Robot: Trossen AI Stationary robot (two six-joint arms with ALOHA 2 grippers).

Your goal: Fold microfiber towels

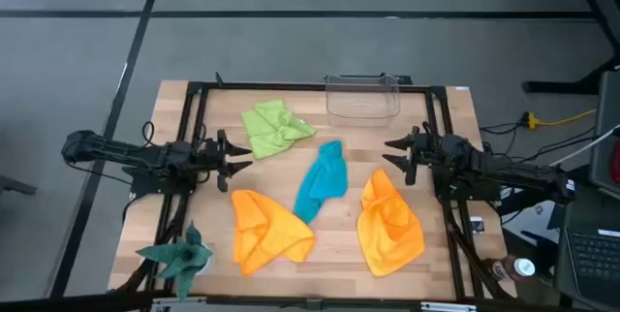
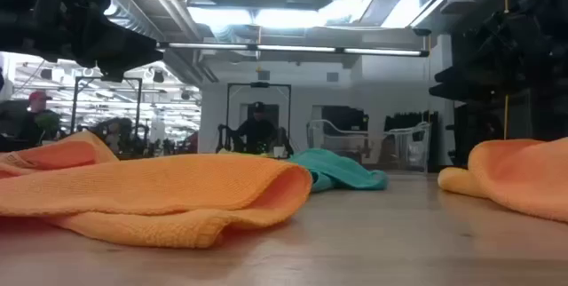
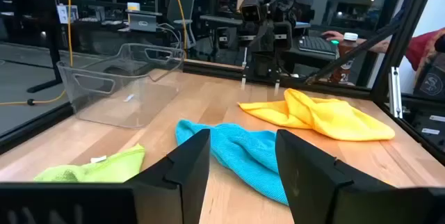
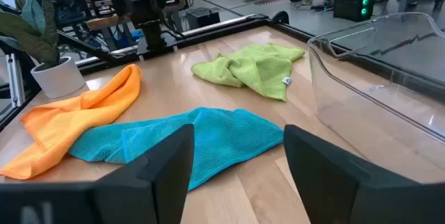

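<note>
Four crumpled towels lie on the wooden table: a lime green one [image 1: 274, 127] at the far middle, a teal blue one [image 1: 323, 181] in the centre, one orange towel [image 1: 266, 230] at the near left and another orange one [image 1: 389, 223] at the near right. My left gripper [image 1: 235, 160] is open and empty at the table's left, left of the teal towel. My right gripper [image 1: 397, 157] is open and empty at the right. Both hover above the table, pointing toward the middle.
A clear plastic bin [image 1: 362, 97] stands at the far middle edge. A dark green spiky plant figure [image 1: 179, 251] in a white pot stands at the near left corner. A black frame [image 1: 194, 99] runs around the table. A bottle [image 1: 523, 269] stands off the table's right.
</note>
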